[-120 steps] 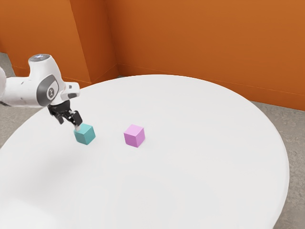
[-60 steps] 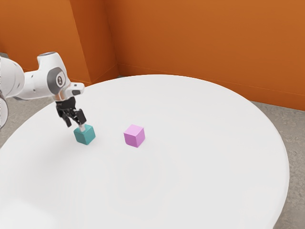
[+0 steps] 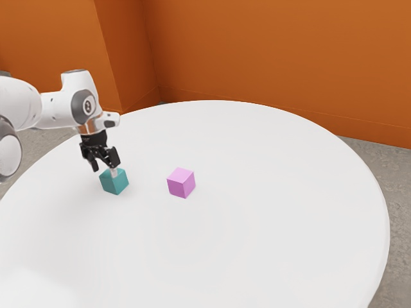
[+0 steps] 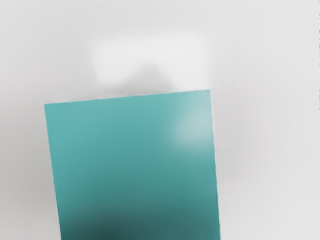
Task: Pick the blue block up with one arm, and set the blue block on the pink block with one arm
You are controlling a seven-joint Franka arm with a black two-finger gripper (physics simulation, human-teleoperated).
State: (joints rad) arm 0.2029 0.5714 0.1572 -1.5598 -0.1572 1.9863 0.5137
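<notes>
The blue block [image 3: 114,182], a teal cube, rests on the white round table [image 3: 257,212] toward the exterior view's left. My gripper [image 3: 107,169] hangs just above the block's top, its black fingers [image 3: 114,169] spread and open, one tip close to the upper edge of the cube. In the wrist view the blue block [image 4: 135,170] lies large and close right under my hand. The pink block [image 3: 181,182] sits on the table, about a block's width or two to the right of the blue one, untouched.
An orange wall [image 3: 270,58] runs behind the table, with grey floor [image 3: 385,154] beyond the far right edge. The table's curved rim [image 3: 379,212] falls away at the exterior view's right.
My arm has swung upright and shifted a little to the exterior view's right, bringing the gripper over the blue block. Both blocks have stayed where they were.
</notes>
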